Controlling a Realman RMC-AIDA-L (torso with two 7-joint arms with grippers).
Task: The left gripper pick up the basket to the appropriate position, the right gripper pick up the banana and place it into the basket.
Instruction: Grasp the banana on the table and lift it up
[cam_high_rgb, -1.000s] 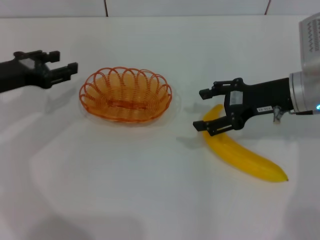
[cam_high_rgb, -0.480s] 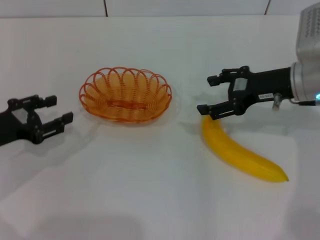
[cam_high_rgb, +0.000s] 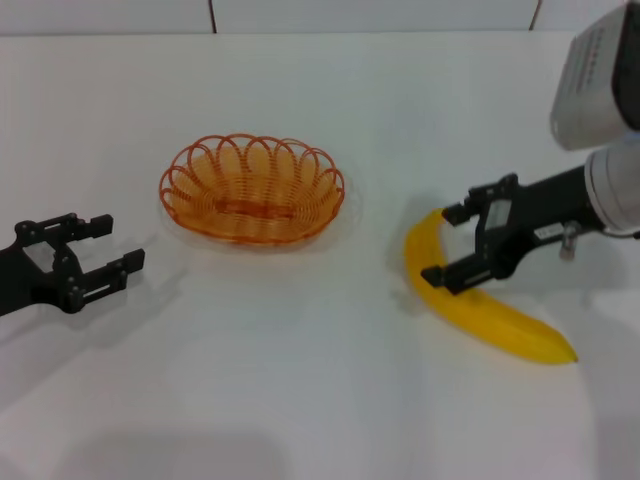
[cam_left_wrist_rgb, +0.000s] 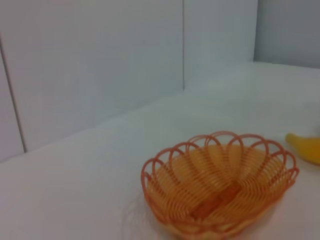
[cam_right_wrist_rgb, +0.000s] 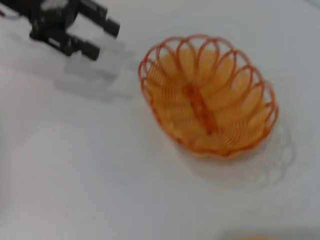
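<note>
Both jaws stand wide. The right gripper (cam_high_rgb: 458, 246) straddles the banana (cam_high_rgb: 478, 303) at four o'clock on the table (cam_high_rgb: 300, 380), so the banana pickup seems underway; next, lower and close. The left gripper (cam_high_rgb: 100, 247) idles at nine o'clock, beside the empty basket (cam_high_rgb: 252, 189).
</note>
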